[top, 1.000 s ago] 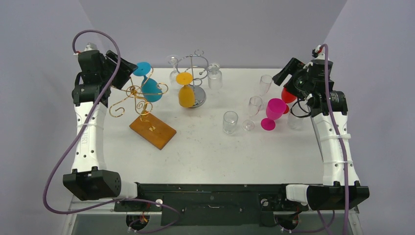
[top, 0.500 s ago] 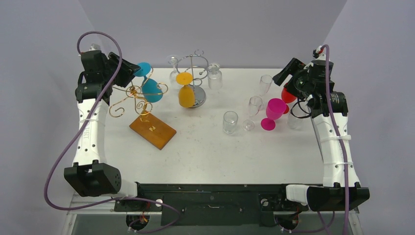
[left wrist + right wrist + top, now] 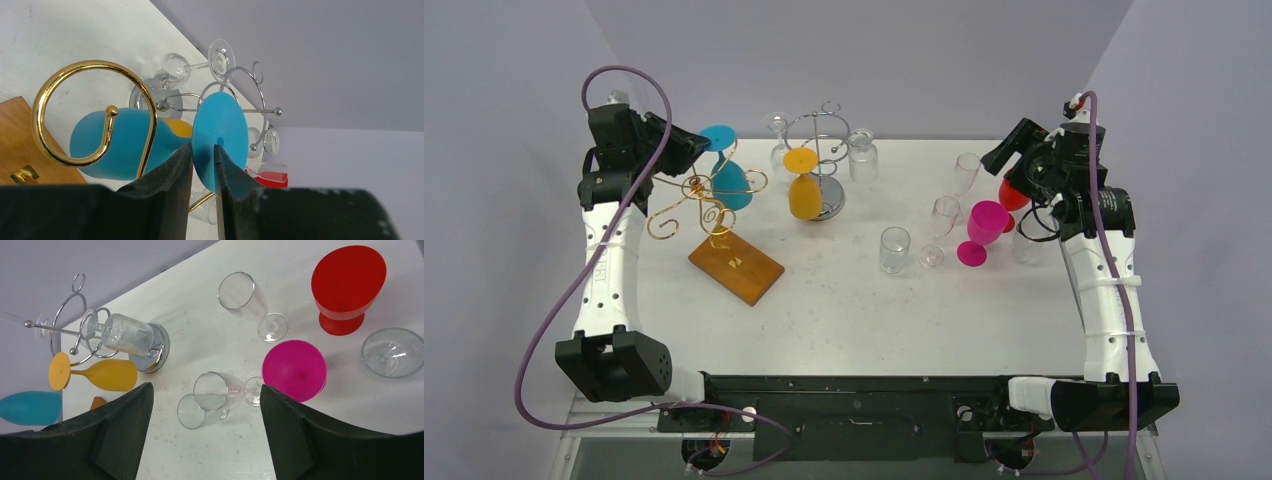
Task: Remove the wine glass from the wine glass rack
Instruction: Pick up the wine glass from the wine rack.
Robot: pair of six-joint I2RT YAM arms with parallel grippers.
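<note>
Teal wine glass [image 3: 733, 185] hangs upside down in the upper left of the overhead view. Its smooth opaque bowl points downward and its flat round foot rests against the curls of the gold wire rack [image 3: 709, 205]. That rack is thin polished wire bent into scrolls (one ends in a little ball), and it stands on a slanted rectangular wooden base [image 3: 736, 268].

The left gripper [image 3: 202, 155] reaches in from the frame's left at the foot. In its wrist view the two dark matte fingers [image 3: 175, 175] stand either side of the disc's edge, with only a narrow slit between them. Whether they actually pinch the disc cannot be told.

At upper centre stands a chrome spiral rack [image 3: 822, 135] on a round mirrored base. It carries a yellow glass [image 3: 805, 195] and clear ribbed ones.

The right gripper [image 3: 204, 387] hovers in the upper right with its jaws spread wide and nothing between them. Below it are a magenta goblet [image 3: 295, 369], a red cup [image 3: 348, 277] and several clear glasses on the speckled white table [image 3: 864, 310].
</note>
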